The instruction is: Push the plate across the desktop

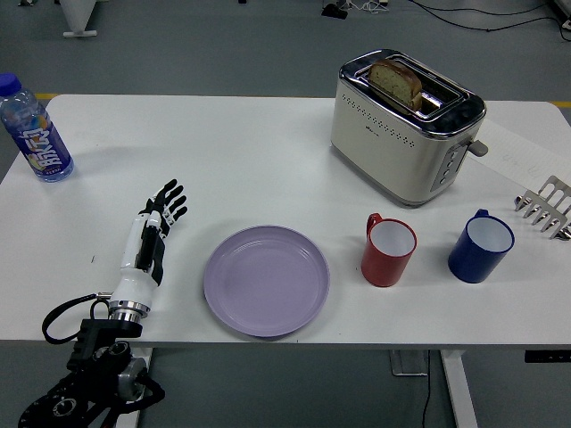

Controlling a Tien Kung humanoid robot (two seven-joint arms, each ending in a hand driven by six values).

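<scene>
**White table with a lilac plate and 1 robot hand off to its side**

White tabletop (pixel 250 152) fills most of the frame, with grey floor showing beyond its far edge at the top and below its near edge at the bottom. At lower centre, close to the near edge, sits a round lilac plate (pixel 266 280), empty and flat on the surface. To the left of it, clearly apart and not touching, lies the robot's left hand (pixel 150 234), entering from the lower left corner on a black arm. Its white and black fingers (pixel 169 198) are stretched out straight and slightly fanned, pointing toward the far side of the table, holding nothing.

Just right of the plate stands a red mug (pixel 388 251), and further right a dark blue mug (pixel 480 246), both upright and apart from each other. Behind them, at upper right, a cream and chrome toaster (pixel 403 134) holds 1 slice of brown bread (pixel 396 82) standing up in a slot. At the far right edge a metal rack (pixel 546 206) is partly cut off. In the upper left corner a plastic bottle (pixel 34 134) with a blue cap stands upright.
</scene>
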